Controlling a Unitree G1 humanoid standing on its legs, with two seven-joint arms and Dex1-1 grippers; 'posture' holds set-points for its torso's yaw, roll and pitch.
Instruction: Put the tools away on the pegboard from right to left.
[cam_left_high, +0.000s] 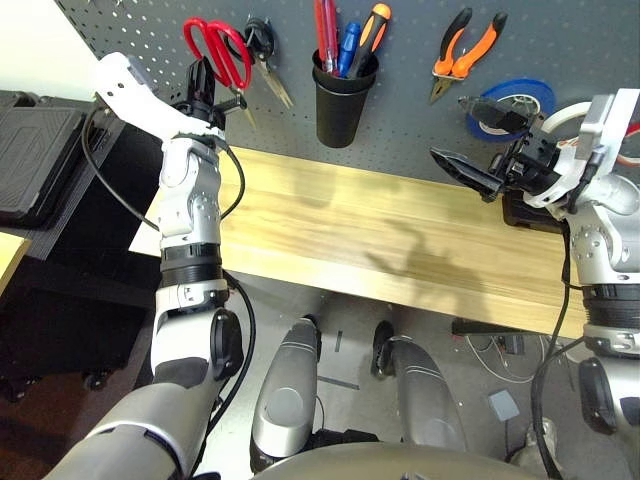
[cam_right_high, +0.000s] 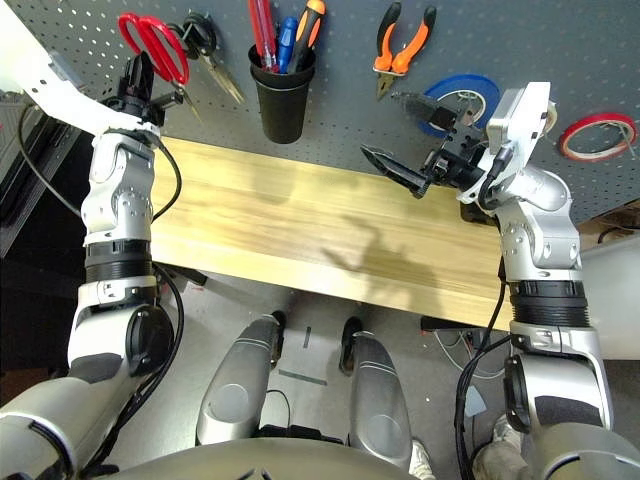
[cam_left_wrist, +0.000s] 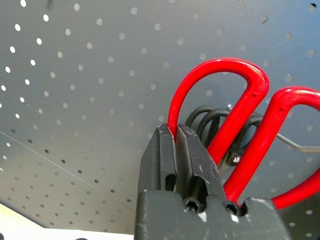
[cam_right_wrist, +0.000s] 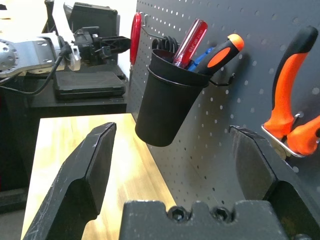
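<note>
The red-handled scissors (cam_left_high: 215, 45) hang high on the left of the dark pegboard (cam_left_high: 400, 130). My left gripper (cam_left_high: 203, 75) reaches up to them and is shut on the lower end of one red handle loop (cam_left_wrist: 240, 115). The red-handled screwdriver (cam_left_high: 325, 30) stands in the black cup (cam_left_high: 340, 100). The orange-and-black pliers (cam_left_high: 468, 45) hang on a hook to the right of the cup. The red tape ring (cam_right_high: 600, 117) hangs at the far right. My right gripper (cam_left_high: 450, 128) hovers open above the table's right end, with nothing between its fingers.
Black-handled scissors (cam_left_high: 262, 40) hang beside the red ones. A blue tape roll (cam_left_high: 515, 100) hangs behind my right gripper. The wooden tabletop (cam_left_high: 350, 220) runs along under the board. A black case (cam_left_high: 35, 150) lies off the table's left end.
</note>
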